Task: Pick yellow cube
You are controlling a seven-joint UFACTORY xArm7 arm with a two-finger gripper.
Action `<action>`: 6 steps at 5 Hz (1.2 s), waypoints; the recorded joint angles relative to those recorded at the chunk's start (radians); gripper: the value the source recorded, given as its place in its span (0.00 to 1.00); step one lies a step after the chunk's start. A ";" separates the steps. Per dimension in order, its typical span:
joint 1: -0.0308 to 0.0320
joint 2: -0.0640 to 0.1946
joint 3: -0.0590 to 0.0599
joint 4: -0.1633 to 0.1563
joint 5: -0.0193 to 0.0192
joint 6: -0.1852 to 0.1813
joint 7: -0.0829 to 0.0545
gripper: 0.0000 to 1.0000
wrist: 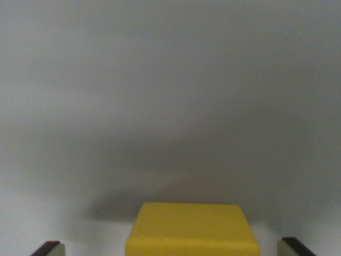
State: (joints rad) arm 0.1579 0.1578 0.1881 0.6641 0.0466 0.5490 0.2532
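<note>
The yellow cube sits at the bottom centre of the wrist view, on a plain grey-white surface, its lower part cut off by the frame edge. Only the tips of my gripper show: one dark fingertip with a pale pad at the wrist view's left and another fingertip at the wrist view's right. The cube lies between them with clear gaps on both sides, so the gripper is open and touches nothing.
A soft shadow spreads on the surface behind and to the left of the cube. The bare grey-white tabletop fills the remainder of the view.
</note>
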 joint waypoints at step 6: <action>0.0003 0.000 0.000 -0.002 0.0001 -0.002 0.001 1.00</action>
State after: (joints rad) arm 0.1582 0.1581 0.1883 0.6625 0.0467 0.5471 0.2537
